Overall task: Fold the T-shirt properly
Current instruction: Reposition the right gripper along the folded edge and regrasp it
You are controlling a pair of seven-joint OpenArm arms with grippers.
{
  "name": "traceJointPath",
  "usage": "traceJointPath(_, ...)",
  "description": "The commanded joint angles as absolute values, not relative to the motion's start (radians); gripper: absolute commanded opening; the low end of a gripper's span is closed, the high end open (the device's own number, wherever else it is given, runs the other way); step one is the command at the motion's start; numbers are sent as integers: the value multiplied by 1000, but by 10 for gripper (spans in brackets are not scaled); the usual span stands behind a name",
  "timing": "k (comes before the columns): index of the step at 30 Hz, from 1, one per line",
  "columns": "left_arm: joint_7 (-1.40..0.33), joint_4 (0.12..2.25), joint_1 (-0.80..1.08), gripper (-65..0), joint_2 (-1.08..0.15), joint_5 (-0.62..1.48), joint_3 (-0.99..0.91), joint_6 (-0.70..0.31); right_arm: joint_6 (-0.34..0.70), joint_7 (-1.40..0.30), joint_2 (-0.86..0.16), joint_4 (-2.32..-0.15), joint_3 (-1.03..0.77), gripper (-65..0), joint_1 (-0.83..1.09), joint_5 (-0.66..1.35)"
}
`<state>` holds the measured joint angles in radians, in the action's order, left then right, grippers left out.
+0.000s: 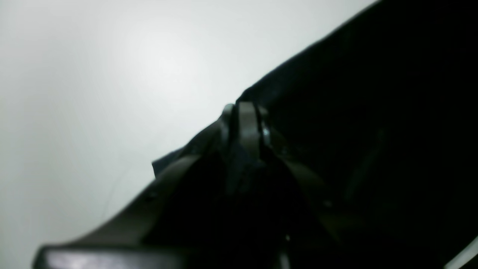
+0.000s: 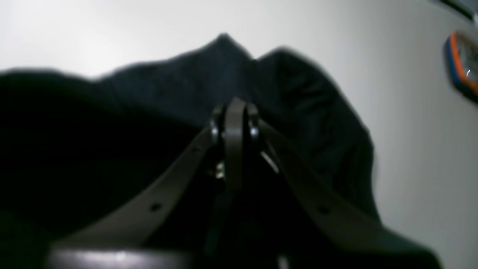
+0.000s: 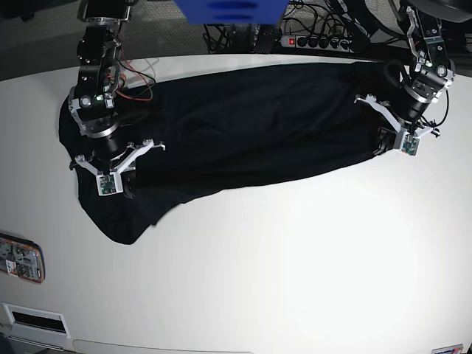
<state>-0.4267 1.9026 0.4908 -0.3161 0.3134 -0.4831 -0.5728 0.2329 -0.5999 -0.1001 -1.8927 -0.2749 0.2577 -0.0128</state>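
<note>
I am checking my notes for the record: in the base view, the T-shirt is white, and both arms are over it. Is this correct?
Not quite: the T-shirt is black, as the base view shows. Both arms are over it, as you wrote.

Looks like robotics lab or test bench. Pale, smooth worktop (image 3: 310, 273), with two black robot arms mounted over far side. Tangled black cables (image 3: 324, 26) behind, red wiring (image 3: 136, 81) beside one arm. Exposed circuit board (image 3: 21, 258) at worktop's edge, probably electronics, though too small to read.
</note>
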Motion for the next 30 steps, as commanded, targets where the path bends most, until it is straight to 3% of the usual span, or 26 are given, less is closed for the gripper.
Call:
traceJointPath(1,-401,1926,492,-650,-326,326,-489,-567,229,-550,-107,-1925,-278,-650,239,-12)
traceJointPath(12,-401,1922,490,-650,-329,325,-486,-568,229,-380,-107,-1931,-277,-650,372,-263)
traceJointPath(25,-401,1920,504,-650,-326,320,-486,-568,229,-257,-107,-1945,-358,-650,377,-275)
traceJointPath(30,-401,1920,522,-650,-323,200,-444,-568,229,-191,-107,-1945,-444,-650,378,-275)
